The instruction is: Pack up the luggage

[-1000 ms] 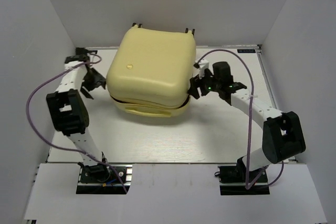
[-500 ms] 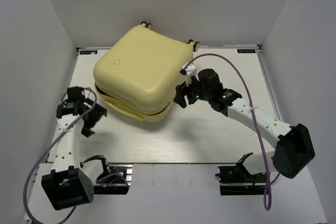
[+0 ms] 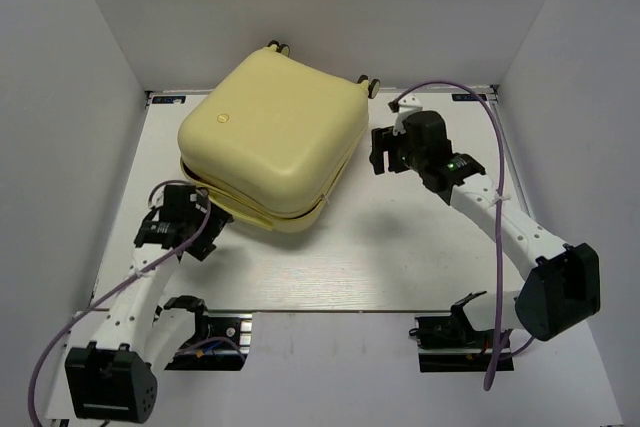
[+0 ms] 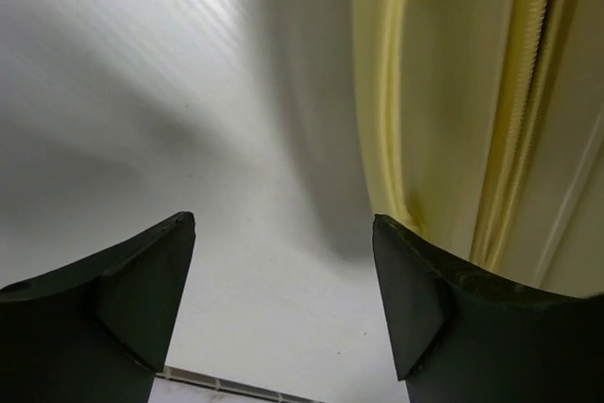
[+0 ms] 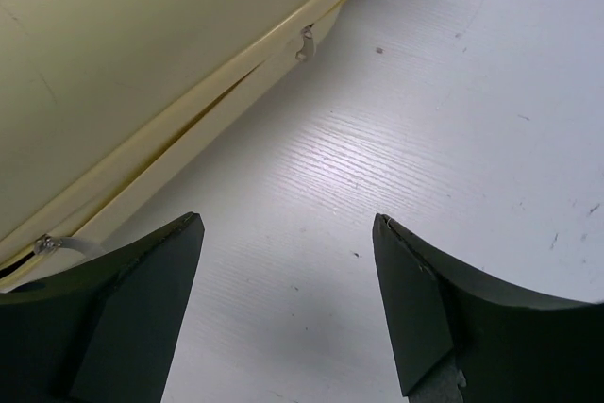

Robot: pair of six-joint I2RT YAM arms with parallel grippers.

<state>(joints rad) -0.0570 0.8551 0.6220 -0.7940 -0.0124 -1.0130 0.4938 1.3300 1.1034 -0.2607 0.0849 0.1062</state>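
A white table [image 3: 400, 257] with a faintly grained surface sits boxed in by plain white walls [image 3: 60, 97] on the left, back and right, with a small dark label [image 3: 168, 100] at its far left corner and a second label [image 3: 468, 97] at its far right corner.

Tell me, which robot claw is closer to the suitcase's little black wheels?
Right. The right gripper sits by the right side of the luggage, close to the wheels at its far edge. The left gripper is at the near-left corner, opposite the wheels.

Pale yellow luggage [image 3: 270, 142], lying flat, shells not fully zipped
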